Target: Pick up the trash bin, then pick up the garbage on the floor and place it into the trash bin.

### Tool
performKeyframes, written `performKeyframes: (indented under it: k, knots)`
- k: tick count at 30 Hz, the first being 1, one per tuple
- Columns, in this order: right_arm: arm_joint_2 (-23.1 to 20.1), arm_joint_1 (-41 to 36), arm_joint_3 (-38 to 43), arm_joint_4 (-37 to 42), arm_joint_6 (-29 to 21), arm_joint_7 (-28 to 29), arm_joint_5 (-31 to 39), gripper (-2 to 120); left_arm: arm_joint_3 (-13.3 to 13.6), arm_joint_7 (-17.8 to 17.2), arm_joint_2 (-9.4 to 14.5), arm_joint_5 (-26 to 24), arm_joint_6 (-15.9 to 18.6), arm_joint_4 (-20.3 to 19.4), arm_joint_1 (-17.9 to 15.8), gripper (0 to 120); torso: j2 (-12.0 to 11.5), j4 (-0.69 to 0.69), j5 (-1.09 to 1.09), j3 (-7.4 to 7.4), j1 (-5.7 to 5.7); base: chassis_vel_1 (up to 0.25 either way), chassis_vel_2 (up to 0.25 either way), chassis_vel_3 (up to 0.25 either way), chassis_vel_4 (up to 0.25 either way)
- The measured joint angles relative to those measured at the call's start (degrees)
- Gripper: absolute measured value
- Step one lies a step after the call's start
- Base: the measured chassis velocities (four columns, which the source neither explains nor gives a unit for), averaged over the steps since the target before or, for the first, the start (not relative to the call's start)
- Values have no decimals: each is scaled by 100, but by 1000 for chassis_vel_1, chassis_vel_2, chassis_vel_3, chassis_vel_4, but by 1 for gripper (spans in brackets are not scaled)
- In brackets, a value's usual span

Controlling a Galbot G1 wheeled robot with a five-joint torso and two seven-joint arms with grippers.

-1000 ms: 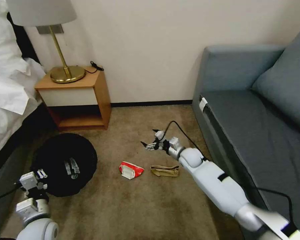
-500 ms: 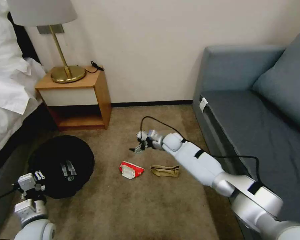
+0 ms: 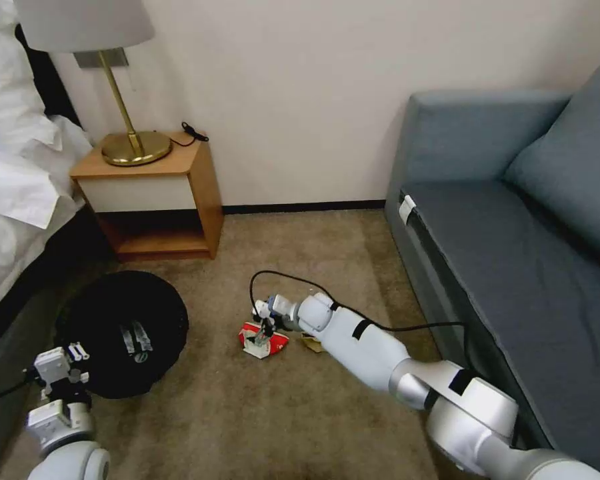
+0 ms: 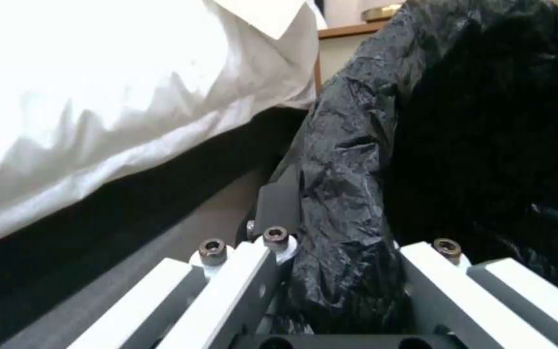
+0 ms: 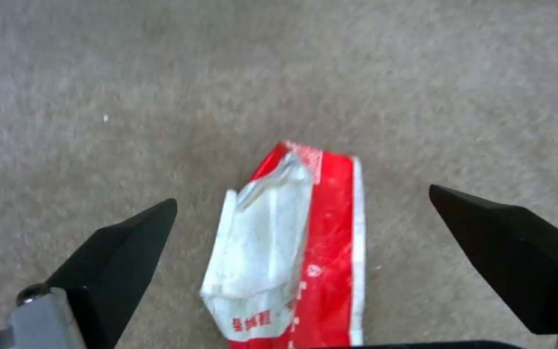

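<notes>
Snack packet (image 5: 292,242) between my right hand's (image 5: 302,228) spread fingers
It lies flat on the carpet (image 3: 247,413); my left hand (image 4: 337,271) grips the trash bin (image 3: 123,330) by its bag-lined rim

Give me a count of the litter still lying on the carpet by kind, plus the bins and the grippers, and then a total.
Red-and-white snack packet: 1, lying under the open right gripper.
Tan paper bag: 1, mostly hidden behind the right arm.
Trash bin: 1, its black liner rim clamped by the left gripper.
Grippers: 2.
Total: 5.
</notes>
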Motion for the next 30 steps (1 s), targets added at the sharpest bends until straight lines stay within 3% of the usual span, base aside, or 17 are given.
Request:
performKeyframes:
  k: [11,30]
  knots:
    - [91,-66,466,-742,243,132,-561,100,6,0,-19,-15,-19,63,-27,5,0,-1,0,0,0,0,0,0,0]
    - [78,-144,461,-787,411,52,-413,96,40,-2,-58,3,-8,79,-57,5,0,0,0,0,0,0,0,0,0]
